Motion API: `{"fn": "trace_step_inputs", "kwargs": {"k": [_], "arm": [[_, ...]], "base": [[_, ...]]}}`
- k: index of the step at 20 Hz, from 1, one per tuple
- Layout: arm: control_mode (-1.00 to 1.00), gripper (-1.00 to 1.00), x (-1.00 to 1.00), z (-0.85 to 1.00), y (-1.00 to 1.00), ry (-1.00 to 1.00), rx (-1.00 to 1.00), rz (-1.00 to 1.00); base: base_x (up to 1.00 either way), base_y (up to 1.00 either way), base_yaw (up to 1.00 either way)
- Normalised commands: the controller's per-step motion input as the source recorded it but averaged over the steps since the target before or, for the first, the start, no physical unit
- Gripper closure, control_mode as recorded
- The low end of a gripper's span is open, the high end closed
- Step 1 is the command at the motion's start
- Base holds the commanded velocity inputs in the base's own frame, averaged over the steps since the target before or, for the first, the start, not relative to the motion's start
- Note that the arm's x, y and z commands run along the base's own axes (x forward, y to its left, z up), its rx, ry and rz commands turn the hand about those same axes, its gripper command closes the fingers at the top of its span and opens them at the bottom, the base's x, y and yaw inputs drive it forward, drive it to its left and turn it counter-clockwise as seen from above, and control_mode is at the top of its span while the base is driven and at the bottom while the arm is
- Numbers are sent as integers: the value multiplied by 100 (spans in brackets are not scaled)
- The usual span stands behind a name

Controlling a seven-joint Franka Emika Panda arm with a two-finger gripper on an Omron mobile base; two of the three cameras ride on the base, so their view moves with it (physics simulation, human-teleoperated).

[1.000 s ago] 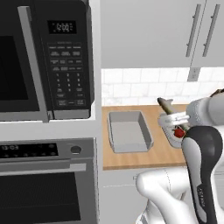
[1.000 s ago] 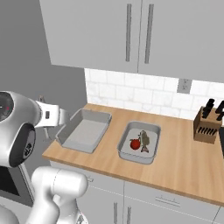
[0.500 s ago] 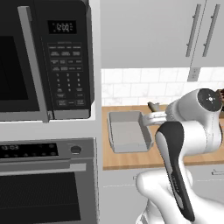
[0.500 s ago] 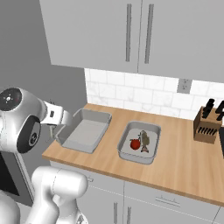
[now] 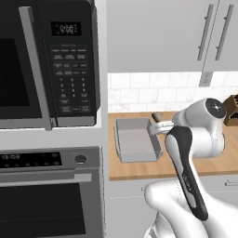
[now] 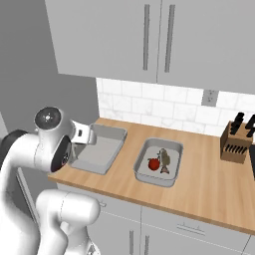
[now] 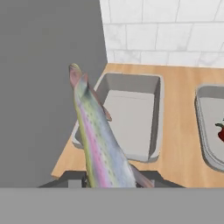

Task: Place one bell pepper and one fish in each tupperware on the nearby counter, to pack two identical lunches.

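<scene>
My gripper is shut on a long speckled fish that sticks out ahead of the fingers. It hangs above the counter close to the empty left tupperware, a pale-grey tub also seen from the hand and from the left. In the left base view my gripper sits by that tub's far right corner. The right tupperware holds a red bell pepper and another fish.
A black microwave and an oven stand left of the counter behind a grey wall panel. A knife block sits at the back right. Tiled wall and upper cabinets close the back.
The arm has moved a little closer to the empty left tub, carrying the fish. The tubs and the base have not moved.
</scene>
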Motion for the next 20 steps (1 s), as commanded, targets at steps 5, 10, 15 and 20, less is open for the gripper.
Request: {"fn": "trace_step_inputs", "kwargs": {"k": [5,10,15,20], "arm": [[-100,100,60,-55,0,0,0,7],[-100,100,61,-29,14,0,0,0],[-100,100,42,-30,1,0,0,0],[-100,100,32,-42,0,0,0,0]], "base": [[0,0,0],[0,0,0],[0,0,0],[0,0,0]]}}
